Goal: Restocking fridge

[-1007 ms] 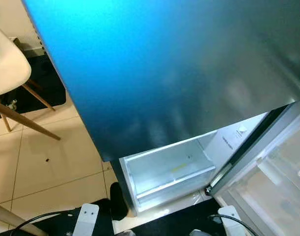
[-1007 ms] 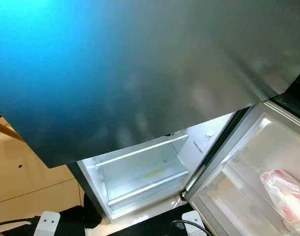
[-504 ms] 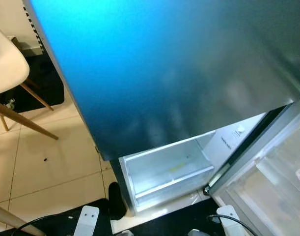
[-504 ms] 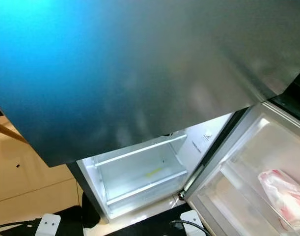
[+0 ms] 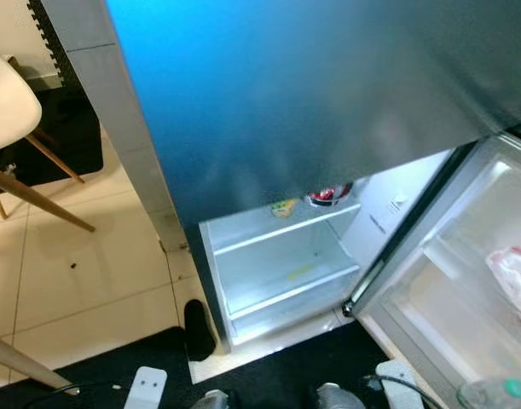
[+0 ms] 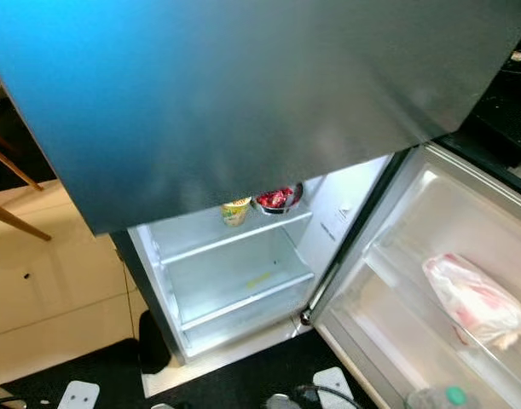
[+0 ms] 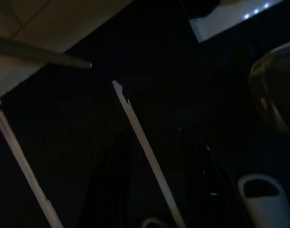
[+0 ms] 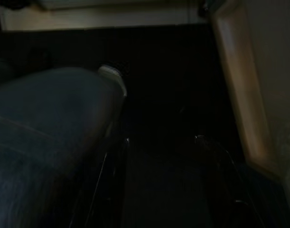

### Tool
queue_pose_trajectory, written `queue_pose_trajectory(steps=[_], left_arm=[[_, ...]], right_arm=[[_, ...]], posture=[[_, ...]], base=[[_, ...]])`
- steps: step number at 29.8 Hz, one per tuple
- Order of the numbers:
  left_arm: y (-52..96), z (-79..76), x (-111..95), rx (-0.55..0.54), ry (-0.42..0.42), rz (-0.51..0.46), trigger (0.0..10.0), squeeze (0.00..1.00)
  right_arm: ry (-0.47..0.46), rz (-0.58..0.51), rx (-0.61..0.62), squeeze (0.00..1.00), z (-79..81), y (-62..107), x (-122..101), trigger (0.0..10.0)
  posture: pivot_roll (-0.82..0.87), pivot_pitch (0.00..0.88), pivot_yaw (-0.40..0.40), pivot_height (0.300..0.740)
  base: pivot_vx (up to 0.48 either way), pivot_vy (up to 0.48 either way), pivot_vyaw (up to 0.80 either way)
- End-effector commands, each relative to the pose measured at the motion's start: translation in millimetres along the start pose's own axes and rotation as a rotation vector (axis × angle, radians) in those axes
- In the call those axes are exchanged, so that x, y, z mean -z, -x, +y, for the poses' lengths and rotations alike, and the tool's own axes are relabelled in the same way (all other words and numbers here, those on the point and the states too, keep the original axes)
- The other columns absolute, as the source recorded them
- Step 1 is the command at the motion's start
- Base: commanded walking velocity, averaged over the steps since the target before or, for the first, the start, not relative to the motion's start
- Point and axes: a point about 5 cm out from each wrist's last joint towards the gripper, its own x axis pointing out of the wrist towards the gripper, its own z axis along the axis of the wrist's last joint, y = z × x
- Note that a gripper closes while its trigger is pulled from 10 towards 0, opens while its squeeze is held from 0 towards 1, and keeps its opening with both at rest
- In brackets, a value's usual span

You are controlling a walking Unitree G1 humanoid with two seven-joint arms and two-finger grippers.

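White flat plates with small dark screw holes (image 5: 146, 385) and a thin black cable (image 5: 405, 383) edge the robot's dark body; both wrist views are too dark for detail

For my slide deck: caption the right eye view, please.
Open grey fridge door beside lit white shelves, a yellow cup, a red-filled bowl, and a pink plastic bag in the door bin.

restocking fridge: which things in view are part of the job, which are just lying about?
Job:
- fridge, lower door open
- shelf with cup and bowl
- pink-and-white bag in a door bin
- green-capped bottle, lower in the door

Lying about:
- white chair
- black mat
- tiled floor
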Motion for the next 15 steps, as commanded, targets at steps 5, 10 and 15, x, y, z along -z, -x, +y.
queue_pose_trajectory(steps=[5, 10, 15], left_arm=[[0.8, -2.1, 3.4, 0.008, -0.010, 0.016, 10.0, 0.00], [0.7, -2.1, 3.2, 0.009, -0.010, 0.016, 10.0, 0.00], [1.0, -0.1, 4.5, 0.007, -0.009, 0.017, 10.0, 0.00]], right_arm=[[-0.011, 0.015, 0.009, 0.00, -2.2, 1.7, 6.7, 10.0], [-0.011, 0.018, 0.010, 0.00, -2.5, 2.0, 7.5, 10.0], [-0.010, 0.018, 0.010, 0.00, -2.5, 2.0, 7.6, 10.0]], posture=[[-0.06, 0.070, -0.045, 0.740], [-0.05, 0.070, -0.045, 0.740], [-0.05, 0.071, -0.044, 0.740]], base=[[-0.299, 0.000, 0.00], [-0.299, 0.000, 0.00], [-0.299, 0.000, 0.00]])
